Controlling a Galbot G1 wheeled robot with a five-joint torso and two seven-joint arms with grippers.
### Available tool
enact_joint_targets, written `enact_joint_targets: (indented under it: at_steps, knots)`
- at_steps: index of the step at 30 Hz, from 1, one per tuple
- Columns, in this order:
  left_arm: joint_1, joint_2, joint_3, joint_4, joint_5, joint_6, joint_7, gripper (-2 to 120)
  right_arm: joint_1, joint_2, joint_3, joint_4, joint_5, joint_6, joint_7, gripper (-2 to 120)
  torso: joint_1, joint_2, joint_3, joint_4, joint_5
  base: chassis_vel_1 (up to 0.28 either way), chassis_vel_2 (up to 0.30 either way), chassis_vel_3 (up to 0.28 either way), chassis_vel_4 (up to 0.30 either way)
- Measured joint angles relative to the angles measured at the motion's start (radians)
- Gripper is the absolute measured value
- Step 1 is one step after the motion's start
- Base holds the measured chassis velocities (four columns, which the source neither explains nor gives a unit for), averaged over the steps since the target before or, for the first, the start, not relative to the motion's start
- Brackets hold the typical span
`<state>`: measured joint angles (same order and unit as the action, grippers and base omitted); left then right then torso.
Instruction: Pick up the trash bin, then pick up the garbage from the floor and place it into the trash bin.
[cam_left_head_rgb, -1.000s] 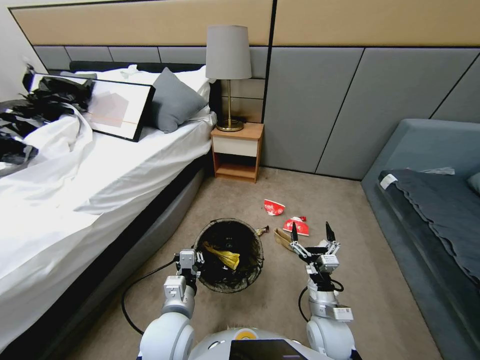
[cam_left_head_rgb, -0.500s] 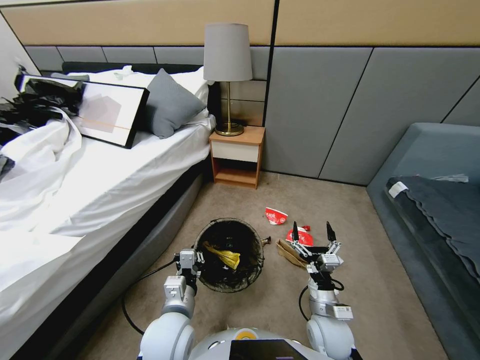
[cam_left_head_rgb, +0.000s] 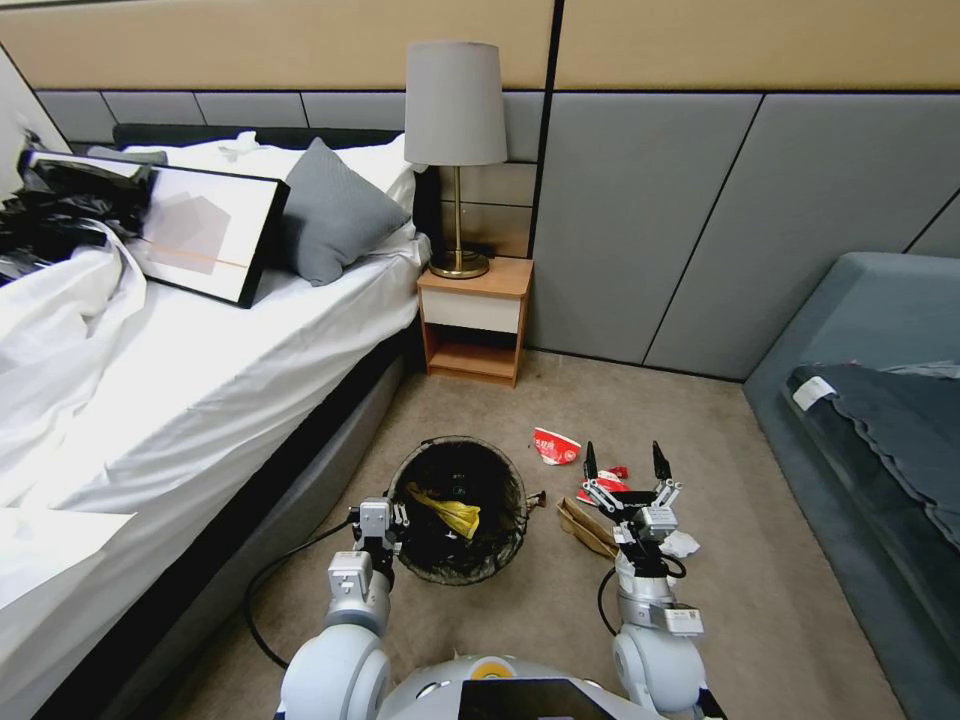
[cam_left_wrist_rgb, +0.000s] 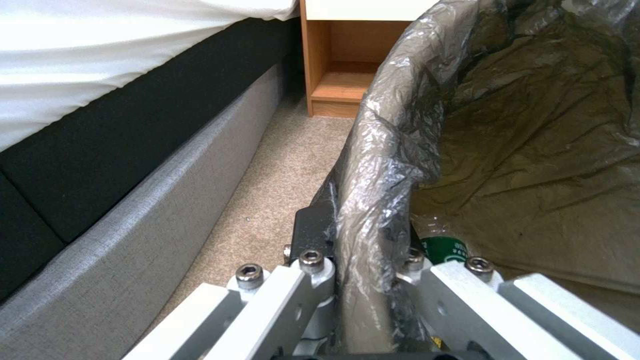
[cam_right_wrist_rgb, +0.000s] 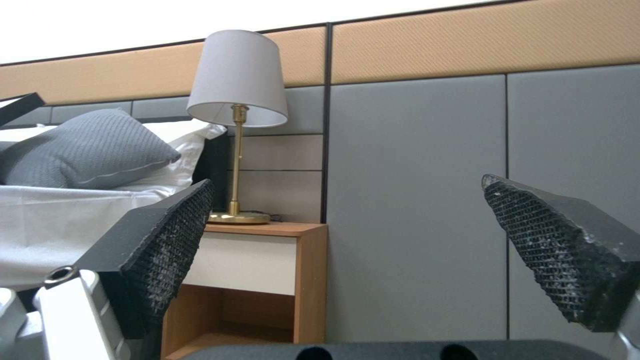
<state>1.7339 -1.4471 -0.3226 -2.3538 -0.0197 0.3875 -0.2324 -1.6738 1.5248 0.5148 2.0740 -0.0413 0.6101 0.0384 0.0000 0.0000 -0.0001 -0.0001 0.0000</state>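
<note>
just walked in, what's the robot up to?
Floor cleanup beside the bed. The left pincer is clamped on the rim of the small round trash bin with the dark liner bag, which already holds a yellow wrapper. The right pincer is open above the carpet, with red-and-white wrappers, a tan paper bag and a white tissue scrap around it.

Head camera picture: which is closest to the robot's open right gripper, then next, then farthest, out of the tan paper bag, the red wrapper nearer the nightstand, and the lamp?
From the right gripper:
1. Tan paper bag, on the carpet just beside it, toward the trash bin.
2. Red wrapper, on the floor ahead, toward the nightstand.
3. Lamp, on the nightstand by the wall.
</note>
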Motion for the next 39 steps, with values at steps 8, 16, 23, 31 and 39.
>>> enact_joint_targets:
  at_steps: [8, 16, 23, 31, 39]
  knots:
    - [0.001, 0.004, 0.005, 0.001, 0.001, 0.0, 0.0, 2, 0.019, -0.067, 0.062, 0.004, -0.021, -0.203, -0.06, 100, 0.0, 0.0, 0.0, 0.0, -0.0001, 0.0, 0.0, 0.0, 0.0]
    - [0.001, 0.007, 0.005, 0.0, 0.002, 0.0, 0.0, 2, 0.056, -0.146, 0.131, -0.072, -0.013, -0.403, -0.251, 100, 0.0, 0.0, 0.0, 0.0, 0.0001, 0.0, 0.0, 0.0, 0.0]
    - [-0.002, 0.007, 0.004, 0.001, 0.002, 0.001, -0.001, 2, 0.1, -0.19, 0.134, -0.192, -0.035, -0.465, -0.36, 100, 0.0, 0.0, 0.0, 0.0001, 0.0, 0.0, 0.0, 0.0, 0.0]
    - [-0.003, 0.007, 0.001, 0.006, 0.001, 0.002, -0.002, 2, 0.149, -0.238, 0.159, -0.317, -0.095, -0.502, -0.541, 100, 0.0, 0.0, 0.0, 0.0, -0.0001, 0.0, 0.0, 0.0, 0.0]
    - [-0.002, 0.007, 0.007, 0.006, 0.002, 0.004, -0.003, 2, 0.202, -0.266, 0.168, -0.47, -0.147, -0.473, -0.614, 100, 0.0, 0.0, 0.0, 0.0, 0.0, 0.0, 0.0, 0.0, 0.0]
